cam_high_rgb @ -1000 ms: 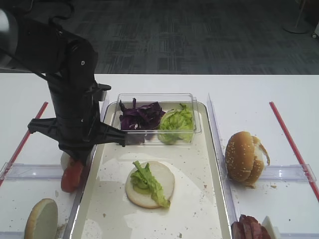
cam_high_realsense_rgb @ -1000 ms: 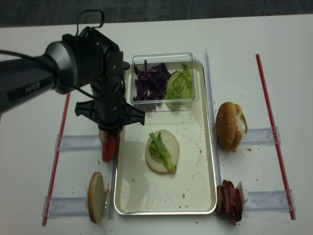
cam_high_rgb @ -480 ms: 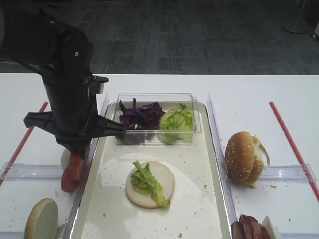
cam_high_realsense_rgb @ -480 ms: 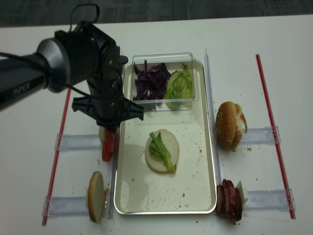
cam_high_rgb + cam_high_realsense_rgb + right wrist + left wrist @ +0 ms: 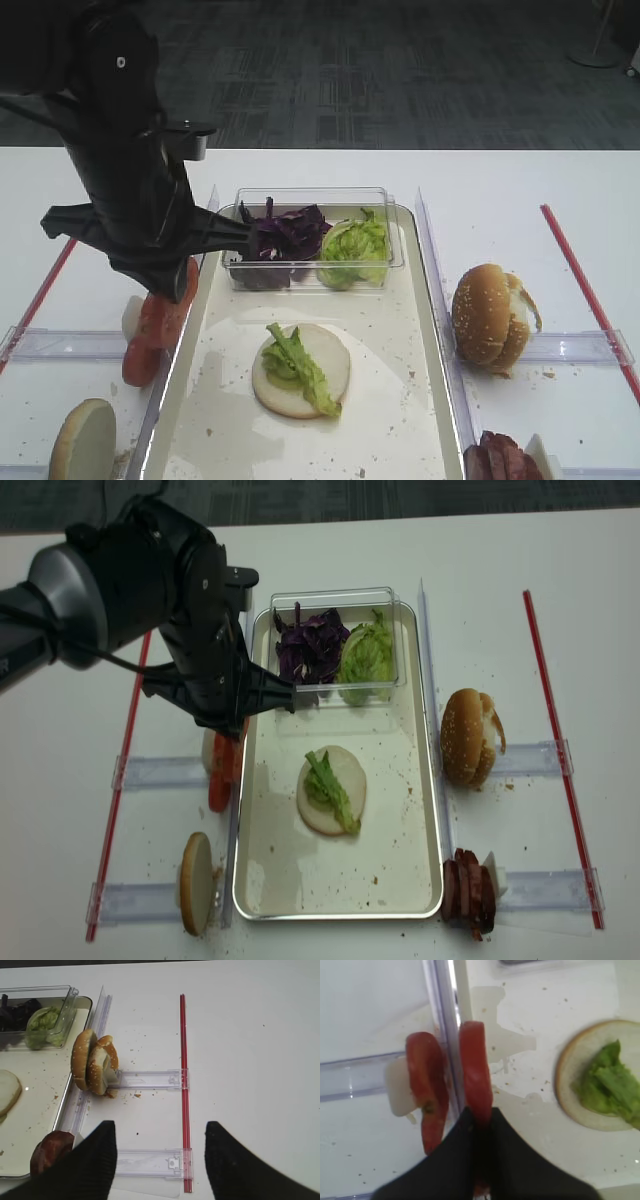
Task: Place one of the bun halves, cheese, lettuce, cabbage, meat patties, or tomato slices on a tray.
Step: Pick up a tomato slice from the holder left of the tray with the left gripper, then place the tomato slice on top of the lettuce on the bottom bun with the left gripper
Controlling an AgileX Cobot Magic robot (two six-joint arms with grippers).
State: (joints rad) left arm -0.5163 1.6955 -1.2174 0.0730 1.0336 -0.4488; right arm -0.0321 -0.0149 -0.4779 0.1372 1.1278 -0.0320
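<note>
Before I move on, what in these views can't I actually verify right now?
- Left gripper in both exterior views: its own arm hides the grip on the tomato slice.
- Right gripper: only two dark fingers at the wrist view's bottom edge.
- Meat patties: count unclear, too small; cut off by the exterior high view's bottom edge.

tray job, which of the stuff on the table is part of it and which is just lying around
Part of the job:
- tomato slice in the shut left gripper
- tray
- bun half with lettuce on it

Just lying around:
- red strips
- clear rails
- clear box
</note>
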